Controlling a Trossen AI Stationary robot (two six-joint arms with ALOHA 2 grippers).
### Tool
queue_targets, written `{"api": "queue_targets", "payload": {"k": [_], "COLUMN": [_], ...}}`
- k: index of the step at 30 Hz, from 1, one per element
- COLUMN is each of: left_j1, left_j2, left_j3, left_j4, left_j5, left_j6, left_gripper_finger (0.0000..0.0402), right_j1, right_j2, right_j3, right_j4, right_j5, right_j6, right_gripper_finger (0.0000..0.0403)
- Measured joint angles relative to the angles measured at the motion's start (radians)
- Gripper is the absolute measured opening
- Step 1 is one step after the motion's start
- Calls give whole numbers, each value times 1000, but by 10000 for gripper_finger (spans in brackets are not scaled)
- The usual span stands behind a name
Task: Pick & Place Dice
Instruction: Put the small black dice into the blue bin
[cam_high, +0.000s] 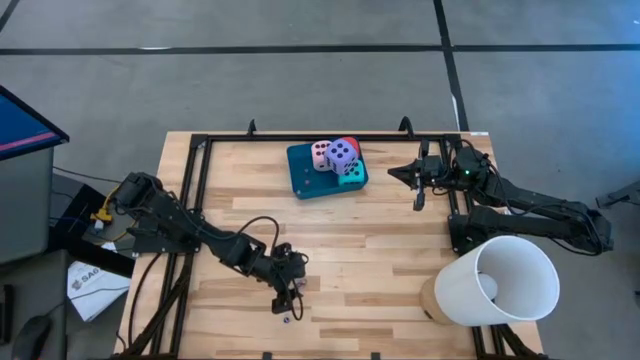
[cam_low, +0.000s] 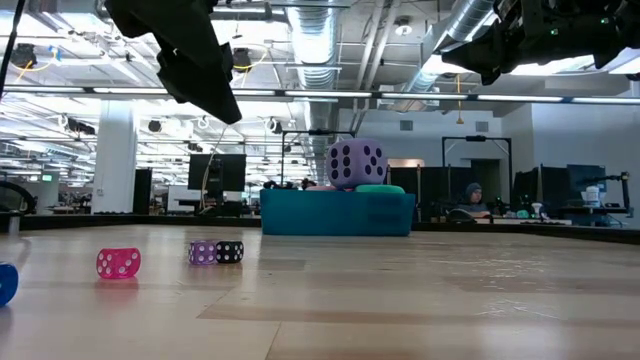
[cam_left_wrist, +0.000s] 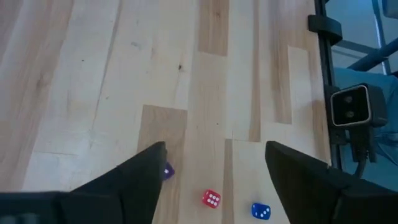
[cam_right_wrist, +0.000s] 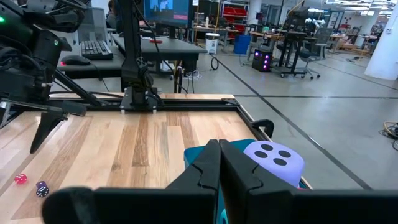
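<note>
While the wooden table (cam_high: 340, 250) stretches under both dark arms, a white bucket-like container (cam_high: 497, 281) lies tipped at its near right corner. Next in size, a flat teal tray (cam_high: 305, 172) sits at the far middle of the table and carries the four big dice in a cluster: the purple die (cam_high: 342, 153) rides on top, the pink die (cam_high: 321, 155) sits just beside it on the left, the red die (cam_high: 350, 143) peeks out behind, and the turquoise die (cam_high: 352, 178) lies beneath on the near right. The right gripper (cam_high: 394, 172) hangs just right of the tray, its fingers pressed together on nothing. The left gripper (cam_left_wrist: 214, 163) hovers near the table's front edge, fingers spread apart and empty. Below it lie far smaller dice: a small red die (cam_left_wrist: 211, 198), a small blue die (cam_left_wrist: 260, 211) and a small purple die (cam_left_wrist: 167, 172), the last half hidden by one finger.
</note>
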Motion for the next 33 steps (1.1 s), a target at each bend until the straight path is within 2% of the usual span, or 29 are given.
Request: {"api": "queue_targets", "payload": {"k": [6, 13, 23, 33], "left_j1": [-1, -2, -1, -1], "left_j2": [29, 72, 161, 236], "left_j3": [-9, -76, -80, -80], "left_j4": [9, 128, 196, 194], "left_j5": [-83, -83, -93, -100], "left_j6": [3, 3, 59, 59], "left_gripper_finger": [260, 247, 243, 237], "right_j1": [0, 0, 0, 0], "right_j2": [0, 0, 0, 0], "right_j3": [0, 0, 0, 0], "right_j4": [0, 0, 0, 0], "right_j5": [0, 0, 0, 0], "right_j6": [0, 0, 0, 0], "right_gripper_finger": [0, 0, 0, 0]}}
